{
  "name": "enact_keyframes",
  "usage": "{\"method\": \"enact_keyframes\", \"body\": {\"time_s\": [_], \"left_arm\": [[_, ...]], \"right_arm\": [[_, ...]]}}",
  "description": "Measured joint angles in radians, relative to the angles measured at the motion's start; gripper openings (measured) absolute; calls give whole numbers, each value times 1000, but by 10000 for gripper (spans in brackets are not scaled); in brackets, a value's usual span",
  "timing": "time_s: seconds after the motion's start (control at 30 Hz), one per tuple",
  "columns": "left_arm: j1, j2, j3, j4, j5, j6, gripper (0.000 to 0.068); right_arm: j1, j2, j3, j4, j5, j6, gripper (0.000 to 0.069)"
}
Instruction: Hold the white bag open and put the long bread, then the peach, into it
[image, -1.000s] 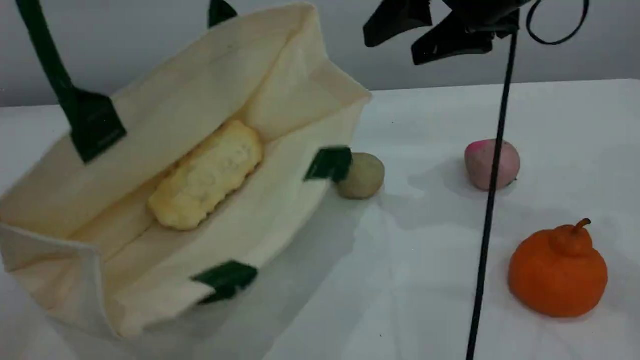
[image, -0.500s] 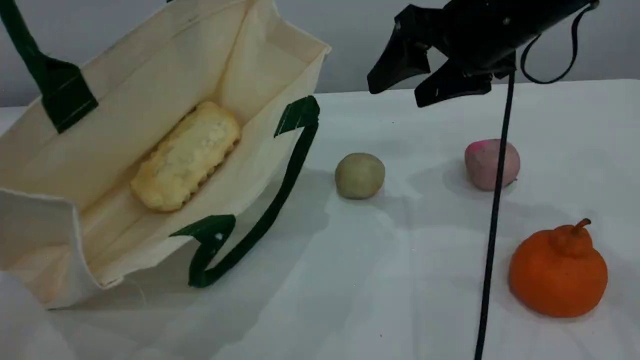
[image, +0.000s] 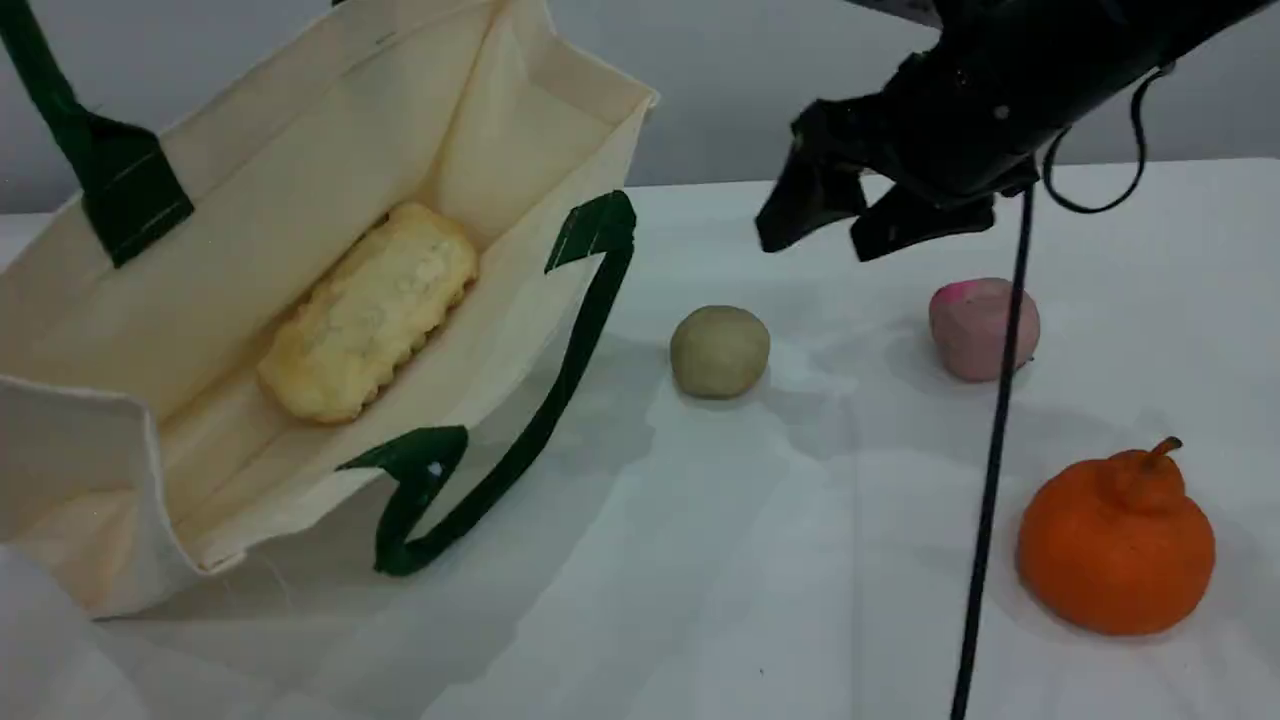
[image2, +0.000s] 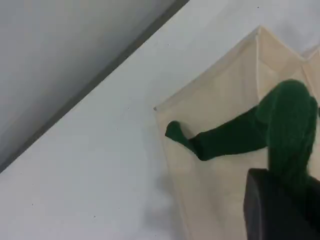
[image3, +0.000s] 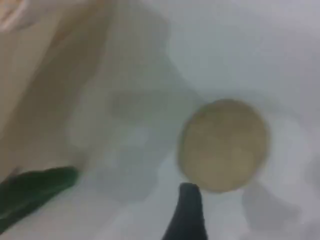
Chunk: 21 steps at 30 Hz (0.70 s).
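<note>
Long bread (image: 368, 312) is in the white bag (image: 330, 190), with the left gripper (image2: 280, 197) clamped on its green handle (image2: 225, 142). Just the peach (image: 965, 325) to go, far right. The right gripper (image: 850, 228) hovers near it, jaws apart and empty.

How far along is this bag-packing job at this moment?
Done: the long bread lies inside the white bag. In hand: the left gripper is shut on the bag's green handle, holding the mouth open; the right gripper hangs open above the table near the peach. Left: the peach, on the table, goes in the bag.
</note>
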Motion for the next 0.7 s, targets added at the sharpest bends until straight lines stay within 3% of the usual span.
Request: {"method": "enact_keyframes", "body": {"time_s": [0.3, 0.7], "left_arm": [[0, 0, 0, -2, 0, 0, 90], [0, 0, 0, -2, 0, -1, 90]], "right_arm": [[0, -1, 0, -267, -120, 147, 563], [0, 7, 0, -702, -142, 435, 563]]}}
